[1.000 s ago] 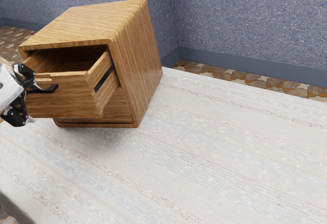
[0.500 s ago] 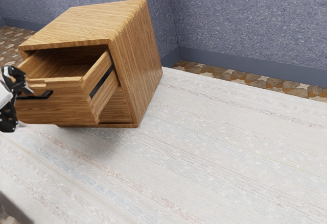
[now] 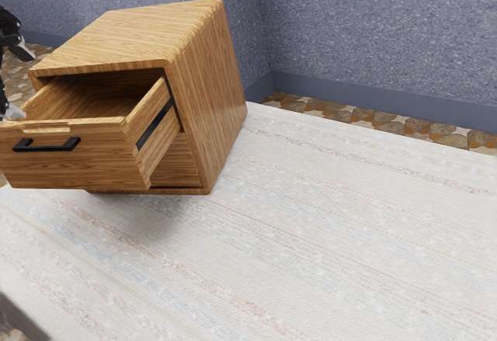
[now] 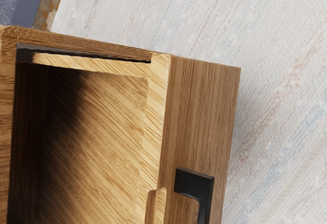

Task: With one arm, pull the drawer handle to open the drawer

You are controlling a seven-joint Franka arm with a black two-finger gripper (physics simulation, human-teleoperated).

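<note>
Drawer: the drawer point(image 3: 85, 151) stands well out from the front of the cabinet point(image 3: 198, 61), and its bare wooden inside is open to view from above.
Handle: the black handle point(image 3: 46, 144) lies across the drawer front, on the face farthest from the cabinet. Nothing touches it.
Gripper: the gripper point(image 3: 9, 29) is at the exterior view's left edge, higher than the drawer front and apart from the handle. The edge cuts it off, so I cannot tell whether it is open or closed.
Wrist camera: it looks down into the drawer, with one end of the handle point(image 4: 195, 193) just past the front panel and the pale carpet point(image 4: 286, 81) beyond.
Step in hand: by my reading the pull is as good as done. What is left is to keep the hand clear of the drawer.
Doing it well: move the hand up and away from the cabinet, never down onto the drawer front, which could push the drawer back in.
If more opening is wanted: take the handle at its middle and grip it squarely. Pull straight out from the cabinet along the slide, level and steady.
Risk: a skewed or upward pull may jam the drawer, or drag the whole cabinet over the carpet.
</note>
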